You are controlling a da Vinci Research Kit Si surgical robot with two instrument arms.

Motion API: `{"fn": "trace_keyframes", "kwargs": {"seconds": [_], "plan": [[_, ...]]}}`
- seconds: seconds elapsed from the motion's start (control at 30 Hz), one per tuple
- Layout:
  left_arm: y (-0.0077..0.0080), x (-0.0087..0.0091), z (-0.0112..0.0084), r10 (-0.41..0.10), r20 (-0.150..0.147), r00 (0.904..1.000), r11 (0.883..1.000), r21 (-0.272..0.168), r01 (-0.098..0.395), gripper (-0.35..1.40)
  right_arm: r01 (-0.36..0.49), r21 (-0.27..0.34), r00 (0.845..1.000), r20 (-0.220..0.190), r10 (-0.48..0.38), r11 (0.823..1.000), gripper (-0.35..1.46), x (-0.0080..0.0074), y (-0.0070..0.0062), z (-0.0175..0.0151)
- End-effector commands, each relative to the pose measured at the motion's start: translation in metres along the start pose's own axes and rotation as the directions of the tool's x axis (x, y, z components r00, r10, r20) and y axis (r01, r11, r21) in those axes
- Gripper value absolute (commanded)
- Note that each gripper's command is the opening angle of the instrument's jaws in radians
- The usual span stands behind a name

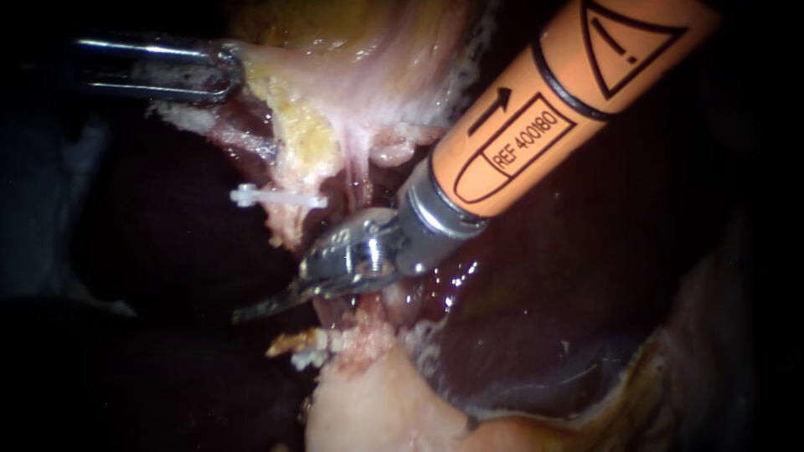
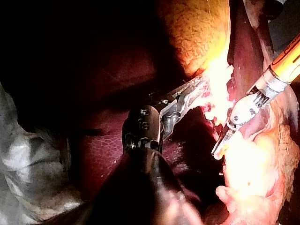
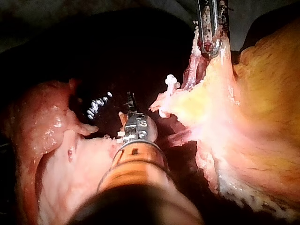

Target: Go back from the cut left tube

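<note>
Right instrument [image 1: 260, 308]: enters from the upper right of the endoscope view, its orange shaft nearest the camera. The curved jaws are closed together, hold nothing, and point to the lower left.
Cut left tube [image 1: 289, 222]: parted. The clipped upper stump lies just above the jaws, left of centre, and the ragged lower end lies just beneath them. The jaws sit in the gap; contact cannot be told.
Clip [image 1: 276, 198]: white, across the upper stump.
Left instrument [image 1: 219, 74]: at the upper left, jaws clamped on pale tissue [image 1: 276, 100]. Judged to be holding it taut so the stumps stay exposed.
Liver [image 1: 544, 293]: dark, behind everything.
Withdrawal: the path back toward the upper right appears unobstructed.
</note>
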Motion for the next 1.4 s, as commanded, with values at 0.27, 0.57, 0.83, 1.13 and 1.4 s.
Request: {"fn": "trace_keyframes", "kwargs": {"seconds": [0.27,0.57,0.83,1.13,1.4], "plan": [[0.0000,0.0000,0.0000,0.001,0.000,1.0000,1.000,0.000,-0.001,-0.35,-0.043,-0.002,0.994,-0.101,0.042,0.999,1.09,0.0002,-0.0005,0.0001],[-0.0001,0.0000,0.0000,0.001,0.001,1.0000,1.000,-0.001,-0.001,-0.35,-0.070,-0.046,0.989,-0.135,0.063,0.996,1.33,0.0001,-0.0006,-0.0001],[-0.0002,0.0000,-0.0001,0.001,0.001,1.0000,1.000,-0.002,-0.001,-0.35,-0.026,-0.312,0.989,-0.144,-0.021,0.950,1.43,-0.0010,-0.0031,-0.0029],[-0.0005,0.0000,-0.0003,0.002,0.002,1.0000,1.000,-0.004,-0.002,-0.35,0.039,-0.466,0.994,-0.076,-0.083,0.884,1.43,-0.0026,-0.0066,-0.0117],[-0.0005,0.0000,-0.0003,0.002,0.002,1.0000,1.000,-0.004,-0.002,-0.35,0.048,-0.495,0.995,-0.047,-0.082,0.868,1.43,-0.0062,-0.0092,-0.0202]]}}
